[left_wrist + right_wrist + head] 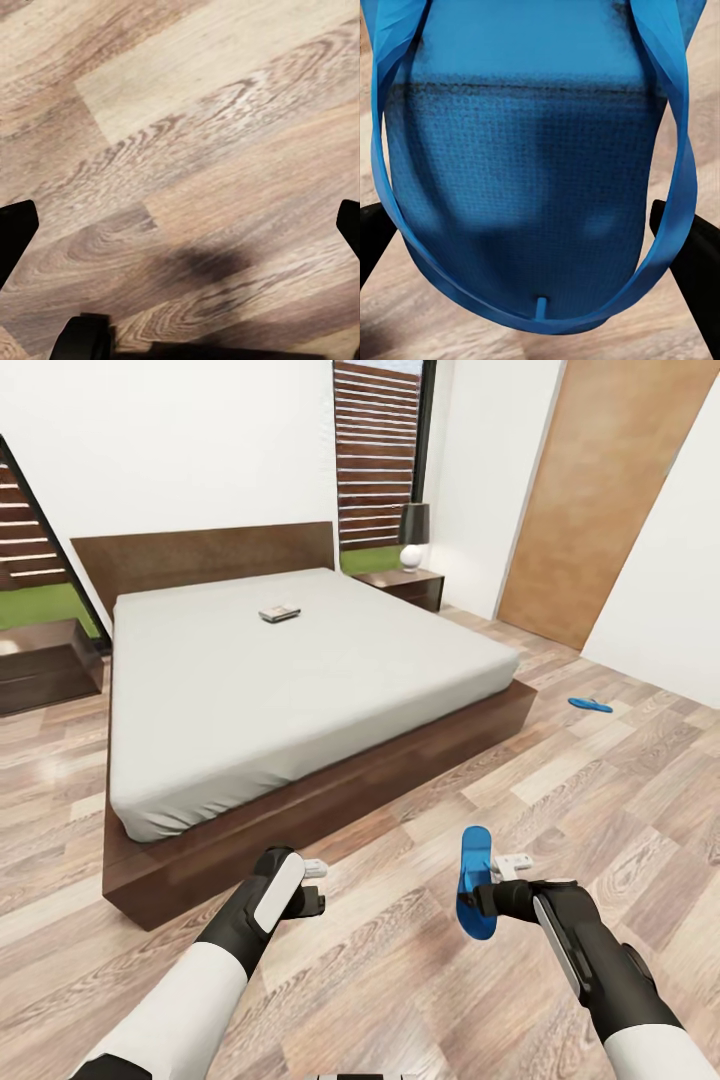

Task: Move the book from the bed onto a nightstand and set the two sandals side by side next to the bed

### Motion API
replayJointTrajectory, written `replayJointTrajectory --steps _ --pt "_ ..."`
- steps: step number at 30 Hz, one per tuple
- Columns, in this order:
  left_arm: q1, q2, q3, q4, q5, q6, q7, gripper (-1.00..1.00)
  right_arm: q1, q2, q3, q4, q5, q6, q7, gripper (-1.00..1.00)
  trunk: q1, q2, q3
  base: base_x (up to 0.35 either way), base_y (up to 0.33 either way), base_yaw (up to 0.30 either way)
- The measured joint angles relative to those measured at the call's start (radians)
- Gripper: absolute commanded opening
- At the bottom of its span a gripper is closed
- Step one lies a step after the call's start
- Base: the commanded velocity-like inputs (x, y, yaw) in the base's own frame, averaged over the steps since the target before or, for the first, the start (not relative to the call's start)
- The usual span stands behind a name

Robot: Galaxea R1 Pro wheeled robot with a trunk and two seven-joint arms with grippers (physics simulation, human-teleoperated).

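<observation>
My right gripper (492, 898) pinches one sandal (476, 882) edge-on above the floor (400, 960) off the bed's (300, 690) foot corner, left gripper (316, 885) spread and idle; I judge the thin sole could slip and land askew.

The bed (300, 680) has an off-white plain mattress and a dark brown wooden frame (330, 800). The small book (279, 613) on it looks grey and white from here. The floor (560, 780) is made of wood planks in light beige and brown, with a wavy grain pattern. Both sandals are bright blue: one (476, 880) close by, the other (590, 704) farther away. The walls (200, 450) are white, the door (600, 500) is warm brown. The nightstand (405, 586) is dark reddish brown, and the lamp (413, 538) has a dark shade and a white base.
</observation>
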Motion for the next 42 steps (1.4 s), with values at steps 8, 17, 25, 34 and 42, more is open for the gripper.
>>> replayJointTrajectory --steps 8,17,25,34,42 --pt "0.0 0.0 0.0 0.0 0.0 0.0 0.0 1.0 0.0 0.0 0.0 -0.003 0.0 0.0 0.0 -1.0 0.0 0.0 0.013 0.0 0.0 0.0" --pt "0.0 0.0 0.0 0.0 0.0 0.0 0.0 1.0 0.001 0.0 0.0 -0.005 0.001 0.0 0.0 -1.0 0.0 0.0 0.026 0.0 0.0 0.0" --pt "0.0 0.0 0.0 0.0 0.0 0.0 -0.001 1.0 0.001 0.0 0.0 -0.005 0.002 0.002 -0.001 -1.0 0.0 0.0 0.029 0.0 0.0 0.0" --pt "0.0 0.0 0.0 0.0 0.0 0.0 -0.002 1.0 0.001 0.0 0.001 -0.005 0.001 0.003 -0.001 -1.0 0.0 0.0 0.03 0.0 0.0 -0.003" --pt "0.0 0.0 0.0 0.001 0.0 0.0 -0.002 1.0 0.001 0.0 0.001 -0.005 0.001 0.004 -0.001 -1.0 0.0 0.0 0.03 0.0 0.0 -0.084"
